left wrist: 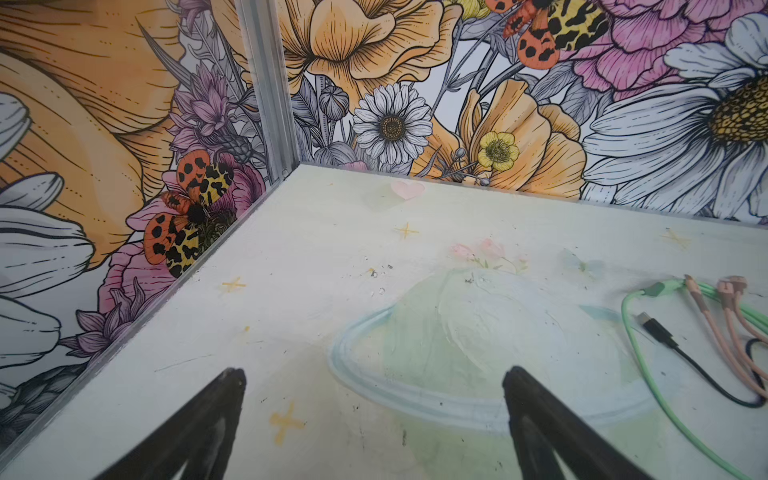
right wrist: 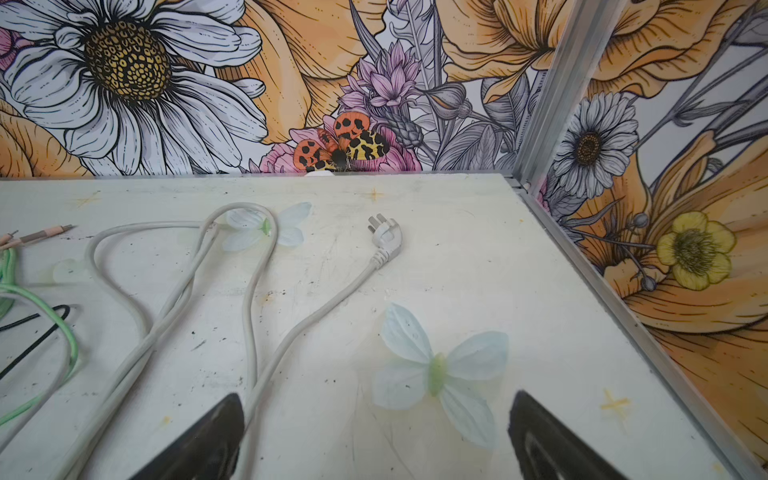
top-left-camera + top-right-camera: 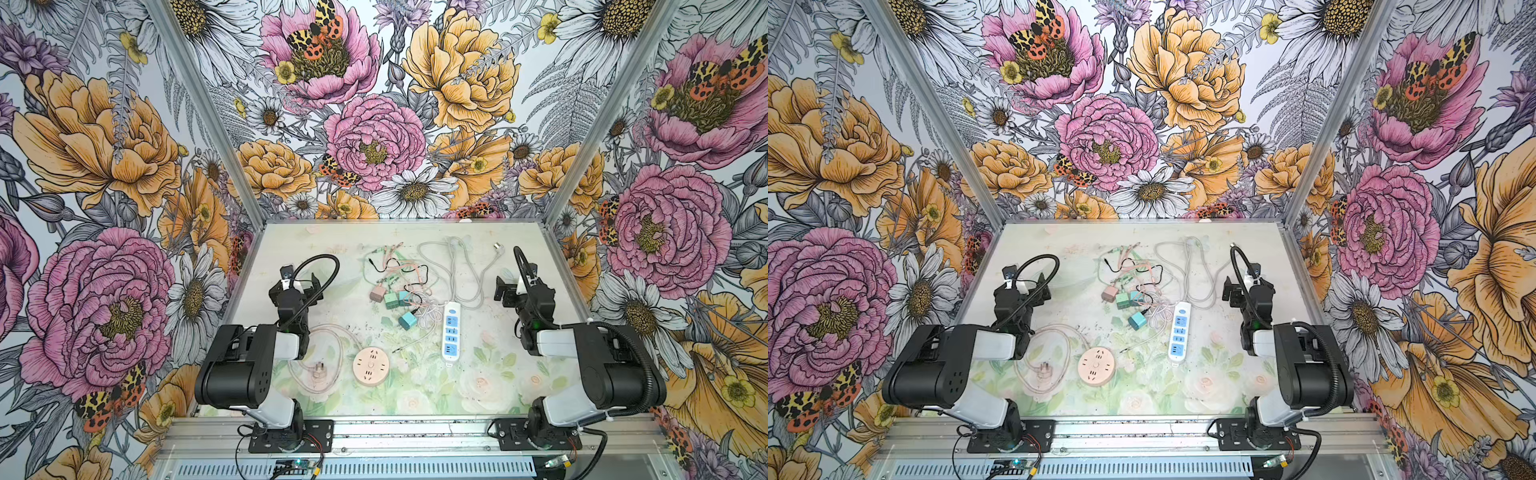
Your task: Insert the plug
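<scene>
Flowered tabletop point(image 3: 490, 386), cables point(image 3: 399, 274) everywhere. My left gripper point(image 1: 374, 374) and right gripper point(image 2: 376, 399) both gape wide, empty. Loose white plug point(image 2: 384, 237) lies toward the far right corner, apart from the power strip point(image 3: 451, 330). Nothing inserted yet.

Light bright, even, diffuse, from above. Shadows on the counter point(image 3: 498, 374) soft and faint; far end of counter pale, slightly washed. Both top views sharp; walls point(image 3: 104, 166) stretched toward edges. Wrist views softer; left pincer point(image 1: 374, 371) dark, blurred.
</scene>
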You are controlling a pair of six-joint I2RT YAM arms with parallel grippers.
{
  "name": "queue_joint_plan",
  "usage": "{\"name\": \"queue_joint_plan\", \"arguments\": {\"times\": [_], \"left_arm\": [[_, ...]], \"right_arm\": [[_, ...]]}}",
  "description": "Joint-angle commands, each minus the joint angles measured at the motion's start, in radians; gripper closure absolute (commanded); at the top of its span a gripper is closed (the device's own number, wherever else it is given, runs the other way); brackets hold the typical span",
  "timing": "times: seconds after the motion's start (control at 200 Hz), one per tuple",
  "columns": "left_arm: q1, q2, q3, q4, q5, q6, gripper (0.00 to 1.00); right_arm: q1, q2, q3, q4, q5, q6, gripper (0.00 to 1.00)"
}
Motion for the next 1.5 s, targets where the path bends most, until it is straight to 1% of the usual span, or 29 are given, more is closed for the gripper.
{"name": "queue_joint_plan", "arguments": {"times": [0.0, 0.415, 0.465, 0.475, 0.495, 0.555, 1.081, 1.201, 1.221, 1.231, 1.251, 1.311, 1.411, 1.496], "left_arm": [[-0.006, 0.001, 0.015, 0.009, 0.019, 0.017, 0.01], [-0.001, 0.001, 0.015, 0.005, 0.030, 0.015, 0.01], [-0.002, 0.001, 0.017, 0.002, 0.038, 0.025, 0.01], [-0.003, 0.001, 0.018, 0.001, 0.064, 0.028, 0.01], [-0.002, 0.001, 0.019, 0.000, 0.080, 0.032, 0.01], [-0.001, 0.001, 0.019, -0.002, 0.086, 0.032, 0.01], [0.011, -0.001, 0.020, -0.007, 0.096, 0.020, 0.01], [0.007, -0.009, 0.021, -0.012, 0.054, 0.011, 0.01], [0.005, -0.014, 0.023, -0.020, 0.052, 0.008, 0.01], [0.004, -0.018, 0.024, -0.023, 0.026, 0.009, 0.01], [0.003, -0.026, 0.027, -0.035, 0.008, 0.003, 0.01], [-0.004, -0.067, 0.045, -0.102, -0.020, 0.002, 0.01], [-0.017, -0.154, 0.104, -0.275, -0.071, 0.005, 0.01], [-0.041, -0.227, 0.174, -0.465, -0.174, -0.020, 0.01]], "right_arm": [[-0.005, 0.010, 0.017, 0.016, -0.012, 0.015, 0.00], [-0.004, 0.011, 0.019, 0.011, -0.009, 0.014, 0.00], [-0.004, 0.012, 0.020, 0.013, -0.009, 0.014, 0.00], [-0.004, 0.011, 0.020, 0.013, -0.009, 0.013, 0.00], [-0.004, 0.011, 0.019, 0.012, -0.009, 0.014, 0.01], [-0.003, 0.011, 0.019, 0.013, -0.011, 0.014, 0.01], [-0.004, 0.011, 0.018, 0.013, -0.011, 0.014, 0.01], [-0.005, 0.011, 0.018, 0.014, -0.011, 0.014, 0.01], [-0.005, 0.011, 0.018, 0.014, -0.011, 0.014, 0.01], [-0.004, 0.011, 0.018, 0.014, -0.011, 0.014, 0.01], [-0.004, 0.010, 0.018, 0.014, -0.010, 0.014, 0.01], [-0.005, 0.010, 0.018, 0.014, -0.011, 0.014, 0.01], [-0.002, 0.007, 0.019, 0.013, -0.004, 0.014, 0.01], [-0.001, -0.040, 0.061, -0.098, 0.014, 0.019, 0.02]]}}
